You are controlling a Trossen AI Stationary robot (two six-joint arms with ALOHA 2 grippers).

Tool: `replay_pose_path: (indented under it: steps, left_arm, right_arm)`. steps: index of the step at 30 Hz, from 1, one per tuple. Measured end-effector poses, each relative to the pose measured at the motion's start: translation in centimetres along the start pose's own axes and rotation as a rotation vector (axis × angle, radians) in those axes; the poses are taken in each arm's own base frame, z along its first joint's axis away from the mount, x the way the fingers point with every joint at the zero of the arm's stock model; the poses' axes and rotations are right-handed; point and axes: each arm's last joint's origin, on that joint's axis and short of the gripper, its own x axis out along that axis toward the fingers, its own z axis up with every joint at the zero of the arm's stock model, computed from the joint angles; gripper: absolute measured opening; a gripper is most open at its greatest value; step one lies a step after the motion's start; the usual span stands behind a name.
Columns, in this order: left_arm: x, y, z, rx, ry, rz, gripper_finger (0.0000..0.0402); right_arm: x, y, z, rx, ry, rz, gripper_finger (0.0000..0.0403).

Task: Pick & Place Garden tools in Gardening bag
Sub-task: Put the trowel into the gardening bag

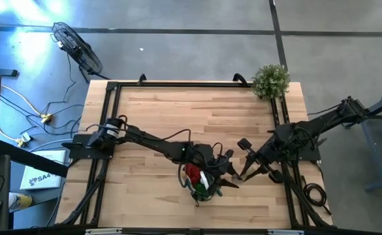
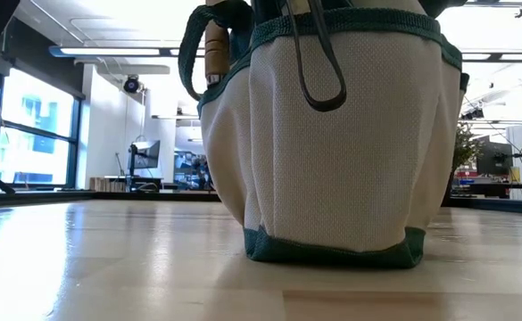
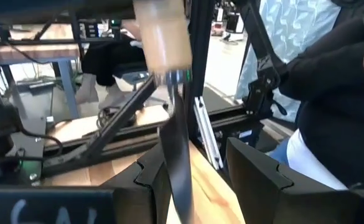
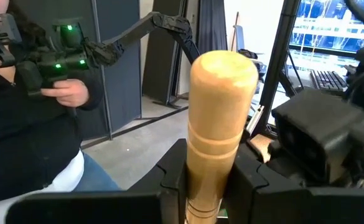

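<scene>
1. The pale fabric gardening bag with dark green trim [image 2: 332,143] stands upright on the light wooden table [image 1: 177,111], close to the front edge and a little right of its middle. A red piece [image 1: 192,173] and green items show inside it from above.
2. The left gripper [image 3: 191,180] is over the bag. Its jaws stand partly open around the dark metal blade [image 3: 177,155] of a trowel with a pale wooden handle; the frames do not settle whether the pads press on it.
3. The right gripper [image 4: 210,180] is just right of the bag, near the front edge. Its jaws are closed tight on a pale rounded wooden tool handle [image 4: 222,106], held upright.
4. A wooden handle [image 2: 216,49] sits in an outer pocket of the bag.
5. A bushy green plant [image 1: 270,80] stands at the far right corner.
6. A person in dark clothing [image 4: 26,143] is at the front side of the table.
</scene>
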Motion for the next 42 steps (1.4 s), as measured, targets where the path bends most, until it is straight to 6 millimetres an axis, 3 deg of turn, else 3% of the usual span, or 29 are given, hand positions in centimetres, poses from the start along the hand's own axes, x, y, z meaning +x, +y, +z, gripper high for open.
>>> replay_pose_path:
  steps: [8, 18, 27, 35, 42]
  left_arm:
    - [0.0, 0.0, 0.1, 0.016, -0.007, 0.002, 0.0126]
    - [0.0, 0.2, 0.1, 0.044, -0.009, 0.029, 0.0009]
    - [0.0, 0.2, 0.0, 0.044, -0.006, 0.064, 0.0003]
    - [0.0, 0.2, -0.2, 0.026, 0.017, 0.086, 0.0001]
    - [0.0, -0.2, -0.3, -0.019, 0.029, 0.057, 0.0001]
  right_arm:
    - [0.0, 0.0, 0.0, 0.0, 0.0, 0.0, 0.0054]
    - [0.0, 0.0, 0.0, -0.008, 0.001, 0.004, 0.0054]
    - [0.0, 0.0, -0.1, 0.006, 0.005, -0.002, 0.0057]
    - [-0.2, 0.1, -0.9, 0.11, 0.091, -0.049, 0.0203]
    - [-1.3, 0.4, -1.3, 0.153, 0.18, -0.098, 0.0272]
